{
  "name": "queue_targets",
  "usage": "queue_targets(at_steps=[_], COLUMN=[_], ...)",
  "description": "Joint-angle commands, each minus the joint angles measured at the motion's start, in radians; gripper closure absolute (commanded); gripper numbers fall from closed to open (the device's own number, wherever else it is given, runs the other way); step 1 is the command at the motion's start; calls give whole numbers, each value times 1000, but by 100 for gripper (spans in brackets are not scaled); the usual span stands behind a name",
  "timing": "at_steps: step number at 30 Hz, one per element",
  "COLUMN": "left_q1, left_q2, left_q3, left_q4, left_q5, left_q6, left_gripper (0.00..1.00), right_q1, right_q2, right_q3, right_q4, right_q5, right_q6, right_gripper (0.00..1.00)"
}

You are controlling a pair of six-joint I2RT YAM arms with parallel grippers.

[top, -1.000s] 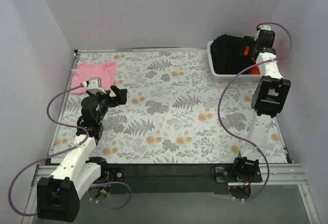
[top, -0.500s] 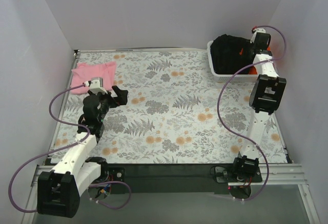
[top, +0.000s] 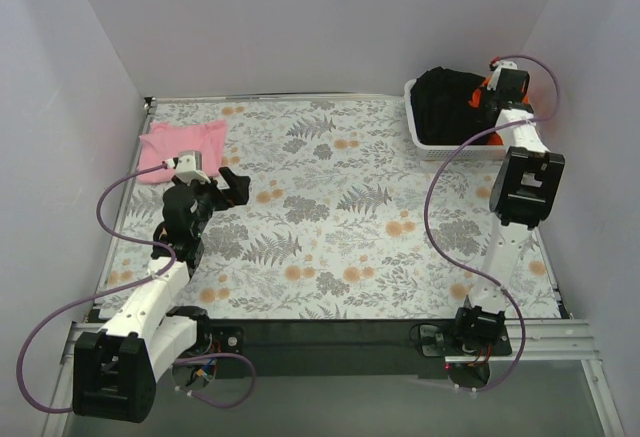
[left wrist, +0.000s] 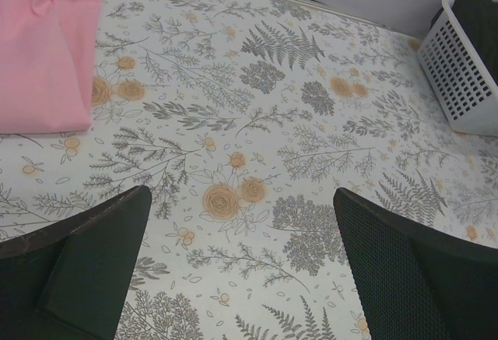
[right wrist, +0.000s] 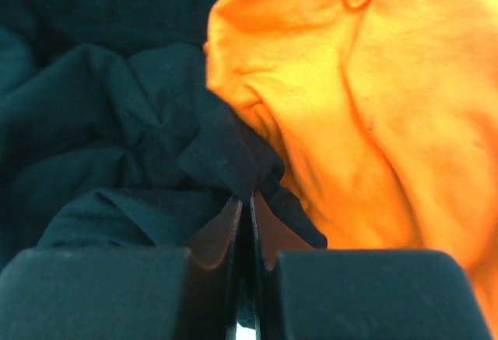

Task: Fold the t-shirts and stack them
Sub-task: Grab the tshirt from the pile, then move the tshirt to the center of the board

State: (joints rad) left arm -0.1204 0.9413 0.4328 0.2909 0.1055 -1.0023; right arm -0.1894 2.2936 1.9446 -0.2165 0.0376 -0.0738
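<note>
From the top view I see the white mesh basket standing on the flowered table; the black t-shirt is heaped inside it with the right gripper down in the heap, while the pink t-shirt lies flat well away to the basket's left, the left gripper just beside it. On the left wrist view that gripper's jaws stand wide apart, holding nothing. On the right wrist view the jaws are pressed together and, as far as I can tell in the dark, pinch a fold of the black t-shirt; the orange t-shirt is bunched against it in the basket.
</note>
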Motion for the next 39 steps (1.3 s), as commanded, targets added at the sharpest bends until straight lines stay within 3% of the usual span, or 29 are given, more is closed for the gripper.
queue_targets(at_steps=[1,5,9,12,21,26,30,36,39], left_q1=[-2,-2,-2,-2,-2,-2,-2,-2,-2], left_q2=[-4,-9,-10,-7,-10,-22,-30,-32,-39], left_q3=[23,23,23,23,21,21,17,15,14], left_q4=[2,2,1,-2,-4,-3,-2,-4,-9], left_q5=[0,-1,5,10,17,25,28,16,-10], left_q6=[10,10,8,7,2,1,-1,1,-1], left_gripper=[2,2,2,2,2,2,2,2,2], right_q1=[1,14,85,181,407,528,732,967,1013], right_q2=[-175,-345,-538,-702,-956,-1030,-1053,-964,-935], right_q3=[-45,-147,-237,-275,-331,-401,-452,-415,-461], right_q4=[34,89,135,155,169,170,200,203,206], right_q5=[-30,-103,-67,-42,-30,-106,-75,125,194], right_q6=[2,32,8,3,-15,15,2,-49,-31], right_gripper=[99,99,99,99,99,99,99,99,99])
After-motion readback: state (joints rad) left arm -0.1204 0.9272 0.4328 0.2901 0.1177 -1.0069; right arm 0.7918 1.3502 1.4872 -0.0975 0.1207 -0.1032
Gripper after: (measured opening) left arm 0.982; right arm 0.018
